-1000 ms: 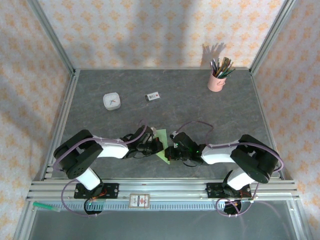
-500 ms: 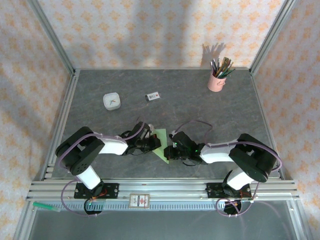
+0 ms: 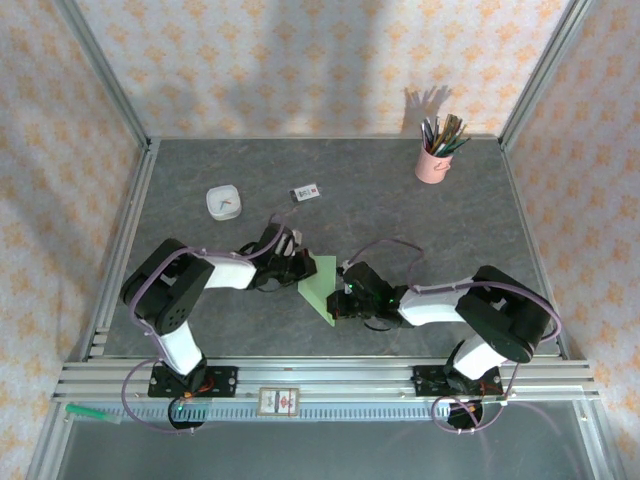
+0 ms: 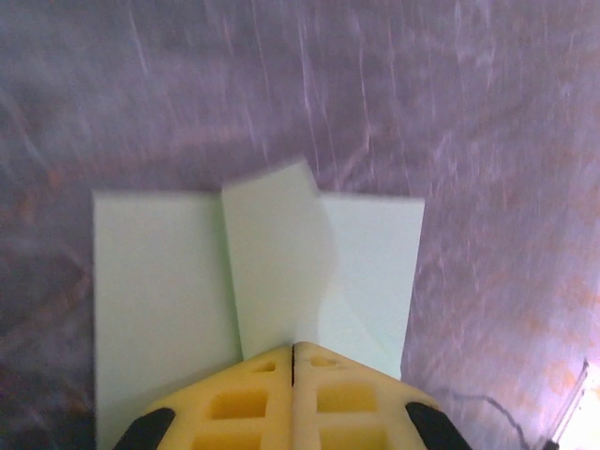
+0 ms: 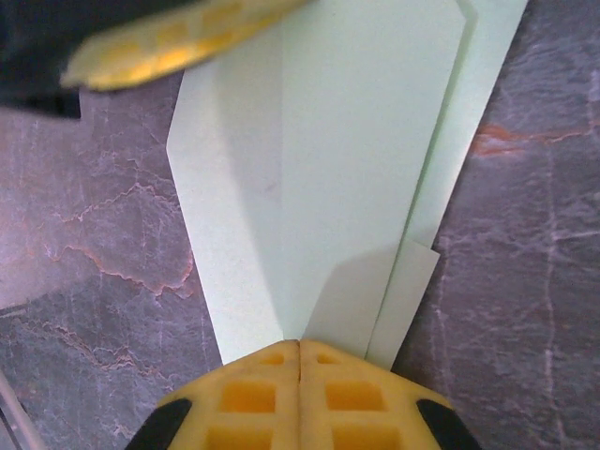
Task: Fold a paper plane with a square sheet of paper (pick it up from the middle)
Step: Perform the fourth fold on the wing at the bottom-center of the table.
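The two grippers meet over the paper at the near middle of the table. The left gripper is at one side of it and the right gripper at the other, tips pointing toward each other with the green sheet between them.

The left gripper has its yellow fingers pressed together with no gap. The paper spreads out just ahead of those tips and runs under them. A pale panel lies to either side, and a middle flap sits slightly askew, its corner poking past the far edge. I can't make out whether the tips pinch the flap or only rest on it.

The right gripper is likewise closed, finger against finger. The paper narrows to a point right at its tips and widens away from them. Long creases run straight ahead, and a thin folded strip lies just right of the tips. Whether it grips the point or only bears down on it I can't tell. Farther ahead and to the left, a blurred yellow finger of the other gripper hangs over the sheet's edge.

Well beyond the left gripper sit a white clock and a small card. Far beyond the right gripper, off to its right, stands a pink cup of pencils.
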Controlling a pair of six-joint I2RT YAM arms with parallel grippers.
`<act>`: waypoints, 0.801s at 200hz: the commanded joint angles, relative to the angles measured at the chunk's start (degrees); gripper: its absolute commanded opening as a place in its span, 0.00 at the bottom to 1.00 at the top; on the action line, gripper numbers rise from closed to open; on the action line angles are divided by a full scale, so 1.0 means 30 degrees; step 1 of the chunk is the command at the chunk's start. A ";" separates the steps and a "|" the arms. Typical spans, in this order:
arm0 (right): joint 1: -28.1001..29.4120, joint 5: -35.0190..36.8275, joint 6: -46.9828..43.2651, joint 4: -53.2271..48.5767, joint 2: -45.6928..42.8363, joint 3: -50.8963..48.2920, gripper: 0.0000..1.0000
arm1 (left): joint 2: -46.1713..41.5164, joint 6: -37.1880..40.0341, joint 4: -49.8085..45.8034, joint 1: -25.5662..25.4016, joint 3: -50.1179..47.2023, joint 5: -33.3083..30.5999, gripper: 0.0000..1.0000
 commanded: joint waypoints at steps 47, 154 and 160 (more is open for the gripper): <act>0.0214 0.0954 -0.0445 -0.5239 0.1398 -0.1440 0.00 | 0.1570 0.1660 -0.1435 0.1325 0.2063 -0.1026 0.03; 0.0315 0.0736 -0.0808 -0.5133 -0.0974 -0.0352 0.00 | -0.1834 0.1639 -0.0994 0.2867 0.1643 -0.0435 0.14; 0.0315 0.0694 -0.0847 -0.5001 -0.1427 -0.0006 0.01 | -0.2489 0.1578 -0.0952 0.2713 0.1186 -0.0460 0.14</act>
